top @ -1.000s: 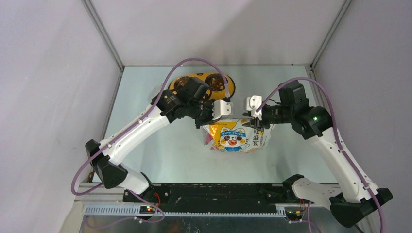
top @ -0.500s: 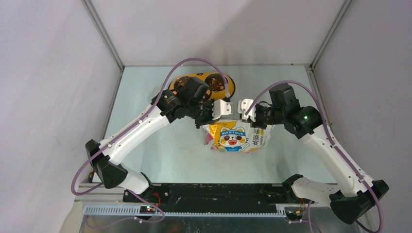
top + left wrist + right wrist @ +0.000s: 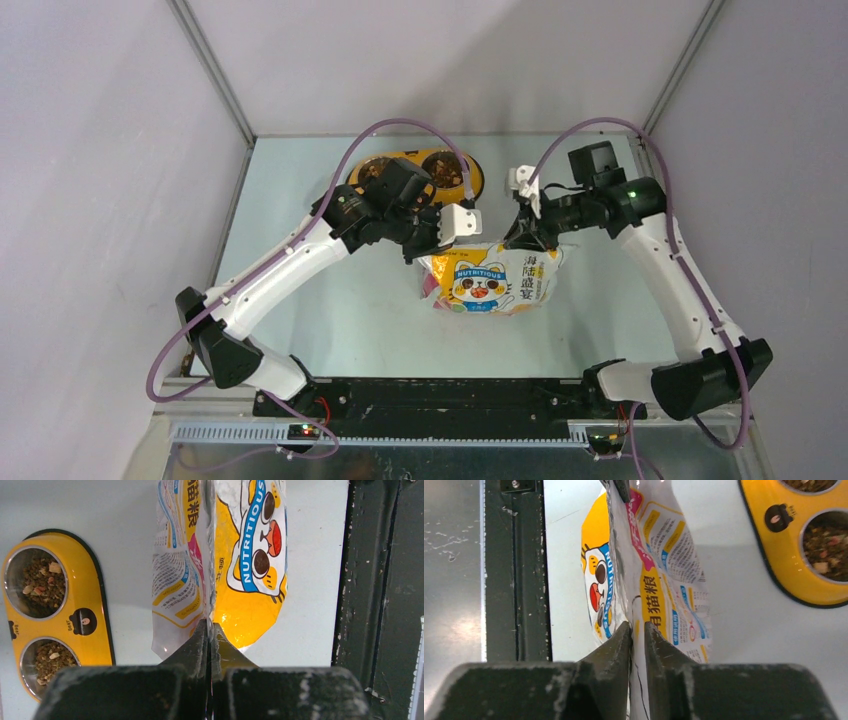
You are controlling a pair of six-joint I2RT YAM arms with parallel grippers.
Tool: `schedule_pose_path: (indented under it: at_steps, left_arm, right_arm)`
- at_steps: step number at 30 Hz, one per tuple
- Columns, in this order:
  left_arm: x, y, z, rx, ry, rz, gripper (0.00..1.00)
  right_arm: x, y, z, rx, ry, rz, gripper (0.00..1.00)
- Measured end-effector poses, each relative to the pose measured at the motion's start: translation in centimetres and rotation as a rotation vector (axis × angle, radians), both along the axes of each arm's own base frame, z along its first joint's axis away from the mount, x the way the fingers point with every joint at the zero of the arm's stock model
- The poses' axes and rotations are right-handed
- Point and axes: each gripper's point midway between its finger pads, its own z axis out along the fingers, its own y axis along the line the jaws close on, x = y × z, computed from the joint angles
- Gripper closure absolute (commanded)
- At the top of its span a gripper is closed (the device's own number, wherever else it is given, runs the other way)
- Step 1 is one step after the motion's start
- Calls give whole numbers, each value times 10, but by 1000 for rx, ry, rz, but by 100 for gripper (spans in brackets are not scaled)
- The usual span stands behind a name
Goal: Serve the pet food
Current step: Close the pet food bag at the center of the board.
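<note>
The yellow-white foil bag (image 3: 490,282) with the cartoon cat stands mid-table. My left gripper (image 3: 428,250) is shut on its top left edge, and in the left wrist view the gripper (image 3: 210,628) pinches the bag's (image 3: 250,555) seam. My right gripper (image 3: 520,238) is slightly open around the top right edge, and in the right wrist view the gripper (image 3: 638,628) has the bag's (image 3: 664,580) foil between its fingers. Brown kibble (image 3: 42,582) lies in both steel cups of the yellow double bowl (image 3: 408,157), behind the bag. The bowl also shows in both wrist views (image 3: 95,645) (image 3: 781,560).
A black rail (image 3: 440,400) runs along the near table edge. Grey walls close in the left, right and back. Purple cables (image 3: 600,125) arch over both arms.
My right arm has swung its wrist back toward the far right, with its gripper staying on the bag's top edge. The left arm and the bowl have not moved.
</note>
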Motion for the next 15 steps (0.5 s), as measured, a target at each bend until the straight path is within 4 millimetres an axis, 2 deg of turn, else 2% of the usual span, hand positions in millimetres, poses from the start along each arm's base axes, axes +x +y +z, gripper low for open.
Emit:
schedule_pose_path:
  at_steps: [2,6,9,11,15]
  left_arm:
    - [-2,3,-3,16,11,3,100]
    - [-4,5,-4,24,18,4,100]
    - [-4,6,-4,24,19,4,100]
    - [-4,6,-4,24,19,4,100]
    - [-4,6,-4,24,19,4,100]
  right_arm:
    - [0,-1,8,25,-8,-7,55]
    - [-6,2,26,46,-174,-2,42]
    - [-25,11,30,37,-276,45,39]
    - [-30,15,30,27,-309,67,37]
    - [-13,17,22,-21,-353,34,37]
